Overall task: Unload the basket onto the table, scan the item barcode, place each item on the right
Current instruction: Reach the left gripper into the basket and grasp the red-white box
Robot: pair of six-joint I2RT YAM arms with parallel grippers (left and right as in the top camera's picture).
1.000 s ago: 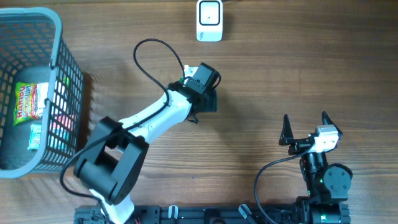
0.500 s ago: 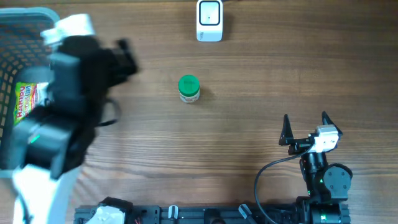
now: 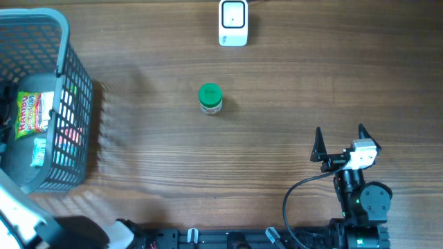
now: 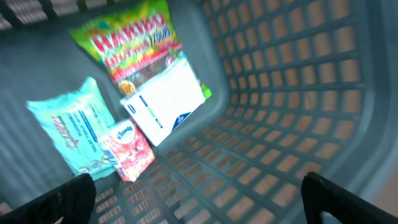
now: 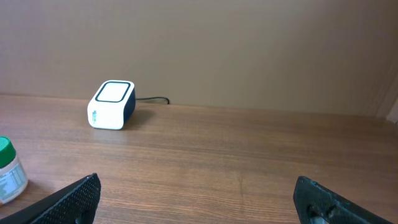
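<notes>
**Overhead and wrist views, read near to far.** The right gripper (image 3: 340, 131) sits nearer me than the scanner (image 3: 233, 22) and to its right. It is well above the worktop (image 3: 291, 90), jaws apart and empty, and faces the scanner.

A second ago I had the left arm stretched over the ground in front of the scanner. It has since swung away to the scanner's left. The left gripper (image 4: 196, 180) now looks down into the basket (image 3: 69, 83), jaws wide apart and holding nothing. Its view shows a Haribo bag (image 4: 127, 37), a white box (image 4: 168, 99), a teal packet (image 4: 68, 134) and a pink packet (image 4: 127, 149).

The move uncovers the green-lidded jar (image 3: 210, 97), upright and free, a little short of the scanner. I judge the jar released and a basket item the next pick.
</notes>
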